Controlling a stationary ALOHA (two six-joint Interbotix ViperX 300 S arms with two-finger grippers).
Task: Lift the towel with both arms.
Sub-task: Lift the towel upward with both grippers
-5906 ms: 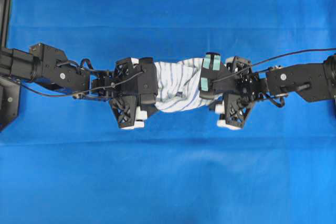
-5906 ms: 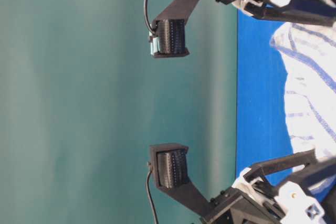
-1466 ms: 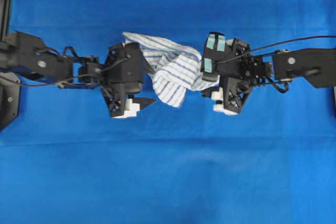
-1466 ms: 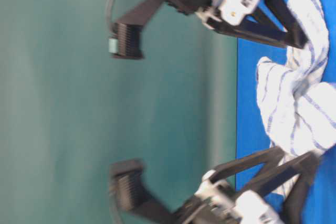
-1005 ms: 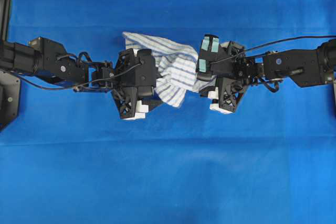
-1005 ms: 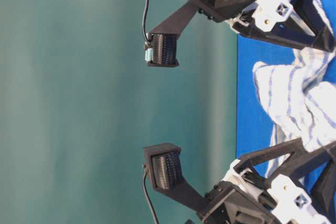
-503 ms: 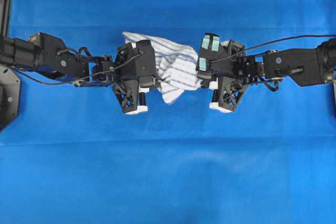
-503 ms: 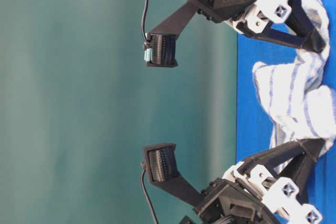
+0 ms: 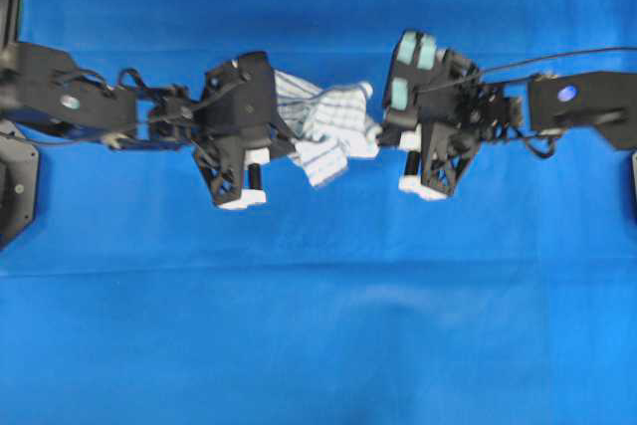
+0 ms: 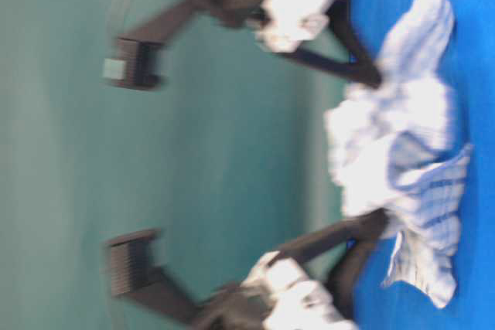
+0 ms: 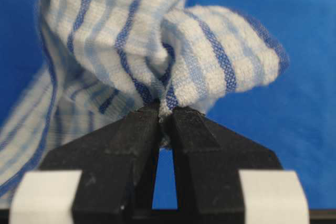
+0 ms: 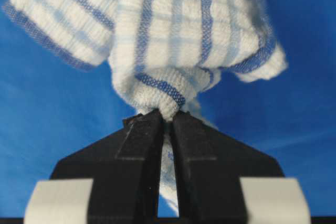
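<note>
The towel (image 9: 323, 131), white with blue and grey checks, hangs bunched between my two arms above the blue table covering (image 9: 318, 325). My left gripper (image 9: 286, 136) is shut on the towel's left end. In the left wrist view the black fingertips (image 11: 142, 124) pinch a fold of the towel (image 11: 157, 40). My right gripper (image 9: 382, 136), on the arm with teal tape, is shut on the right end. The right wrist view shows a rolled fold of the towel (image 12: 184, 30) clamped in the right gripper (image 12: 167, 116). The blurred table-level view shows the towel (image 10: 402, 160) sagging between both fingertips.
Blue table covering (image 11: 294, 19) lies under everything. A black frame part (image 9: 15, 196) stands at the table's left edge. A teal-green wall (image 10: 155, 175) fills the background of the table-level view.
Both grippers went from open to shut on the towel's ends. Both arms have then risen, taking the towel with them; it now hangs narrower and more bunched.
</note>
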